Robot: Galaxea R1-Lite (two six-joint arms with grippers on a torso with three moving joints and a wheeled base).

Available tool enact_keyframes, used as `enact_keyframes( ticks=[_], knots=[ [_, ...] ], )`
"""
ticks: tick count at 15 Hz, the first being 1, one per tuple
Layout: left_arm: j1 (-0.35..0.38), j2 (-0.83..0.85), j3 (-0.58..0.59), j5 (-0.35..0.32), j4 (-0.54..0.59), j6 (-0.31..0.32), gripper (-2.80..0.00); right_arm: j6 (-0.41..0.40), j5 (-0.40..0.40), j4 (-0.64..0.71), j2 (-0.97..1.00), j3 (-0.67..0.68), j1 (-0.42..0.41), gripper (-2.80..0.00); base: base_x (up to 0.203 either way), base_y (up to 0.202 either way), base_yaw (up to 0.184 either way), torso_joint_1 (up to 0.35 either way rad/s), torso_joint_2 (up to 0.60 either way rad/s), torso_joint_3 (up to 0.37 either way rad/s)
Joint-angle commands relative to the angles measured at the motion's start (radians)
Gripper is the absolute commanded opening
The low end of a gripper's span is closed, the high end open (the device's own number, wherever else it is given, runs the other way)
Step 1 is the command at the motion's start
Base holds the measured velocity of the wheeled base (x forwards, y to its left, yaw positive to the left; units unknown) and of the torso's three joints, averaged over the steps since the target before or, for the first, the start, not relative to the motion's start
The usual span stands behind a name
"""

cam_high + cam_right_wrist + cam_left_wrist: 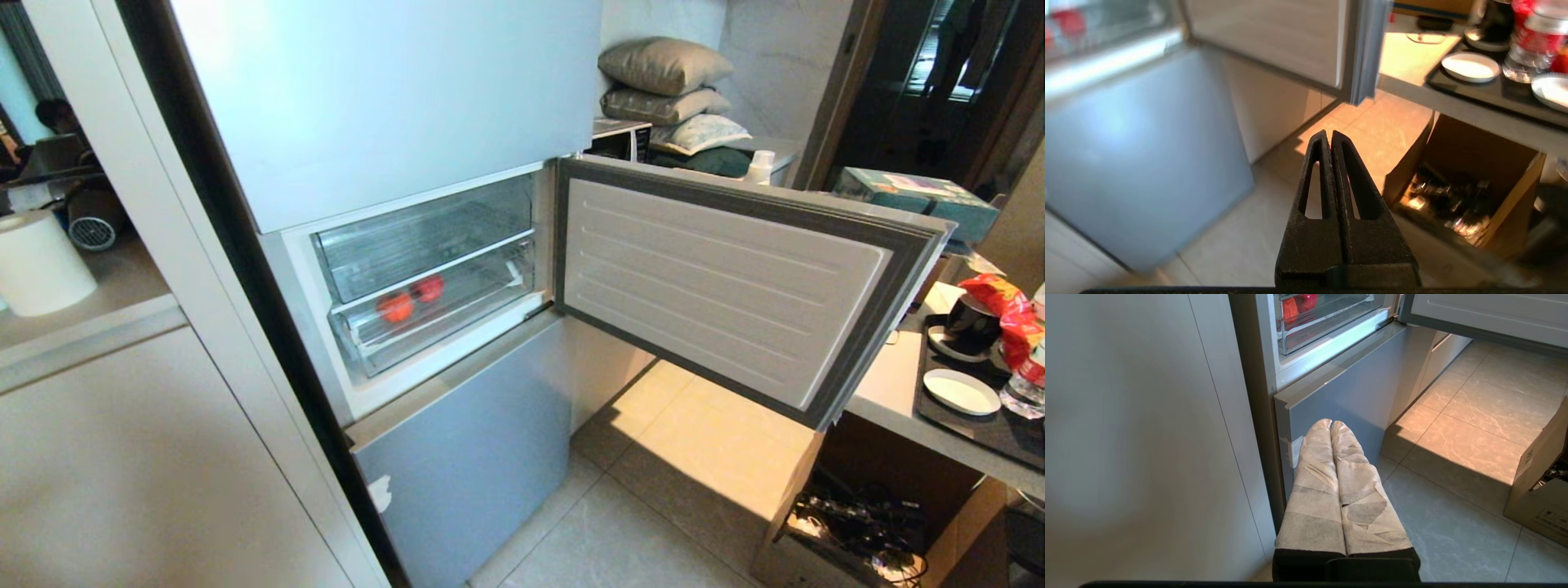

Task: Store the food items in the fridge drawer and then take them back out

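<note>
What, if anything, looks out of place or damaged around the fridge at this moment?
One small oddity: a white scrap, seemingly tape or a torn sticker, sits on the edge of the lower fridge door. Otherwise, the orange fruit and red fruit sit inside the closed clear drawer, with nothing spilled or askew.

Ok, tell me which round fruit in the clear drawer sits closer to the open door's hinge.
The glossy red fruit; the orange fruit lies farther from the hinge.

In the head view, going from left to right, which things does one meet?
White roll → orange fruit → red fruit → open fridge door → white saucer → red snack bag.
</note>
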Motion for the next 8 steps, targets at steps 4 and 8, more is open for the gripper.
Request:
enact_keyframes(
  ticks=[4, 8],
  knots=[
    [0.0, 0.0, 0.0, 0.0, 0.001, 0.0, -2.8, 0.258, -0.039, -0.166, 0.629, -0.228, -0.14, -2.8, 0.0, 0.0, 0.0, 0.0, 0.0, 0.0],
    [0.0, 0.0, 0.0, 0.0, 0.0, 0.0, -2.8, 0.366, 0.014, -0.423, 1.065, -0.361, -0.348, -2.8, 0.0, 0.0, 0.0, 0.0, 0.0, 0.0]
  ],
)
